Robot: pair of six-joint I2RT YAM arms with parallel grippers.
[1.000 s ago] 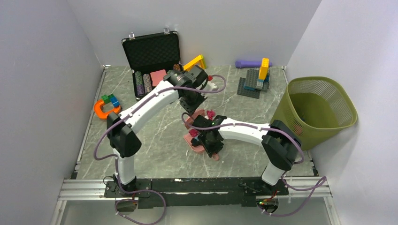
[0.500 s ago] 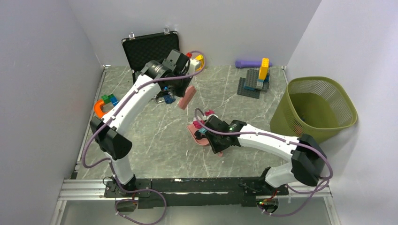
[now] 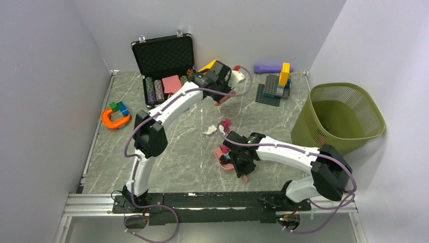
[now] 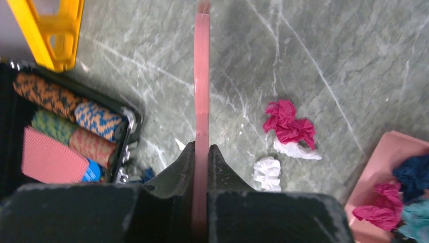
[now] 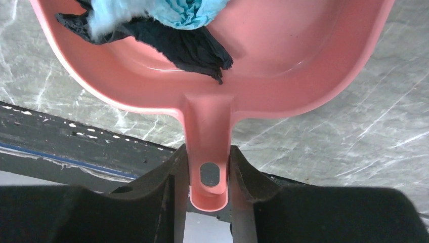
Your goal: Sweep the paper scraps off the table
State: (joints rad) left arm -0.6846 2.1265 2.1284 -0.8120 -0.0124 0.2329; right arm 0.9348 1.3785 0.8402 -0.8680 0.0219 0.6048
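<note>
Several paper scraps [image 4: 287, 121] are seen loose at the middle of the table [image 4: 354, 61], others piled in a pink dustpan [image 5: 283, 76], clamped by its handle in the right gripper [image 5: 210, 157]; a thin pink paddle [image 4: 202, 76] is pinched tight in the left gripper [image 4: 202, 149].

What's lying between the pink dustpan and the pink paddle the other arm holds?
A magenta paper scrap and white scraps lie on the table there, clearest in the left wrist view.

One table [image 3: 172, 152], one dustpan [image 5: 303, 45], one brush [image 4: 202, 76], one basket [image 3: 309, 123], one case [image 3: 162, 55]
</note>
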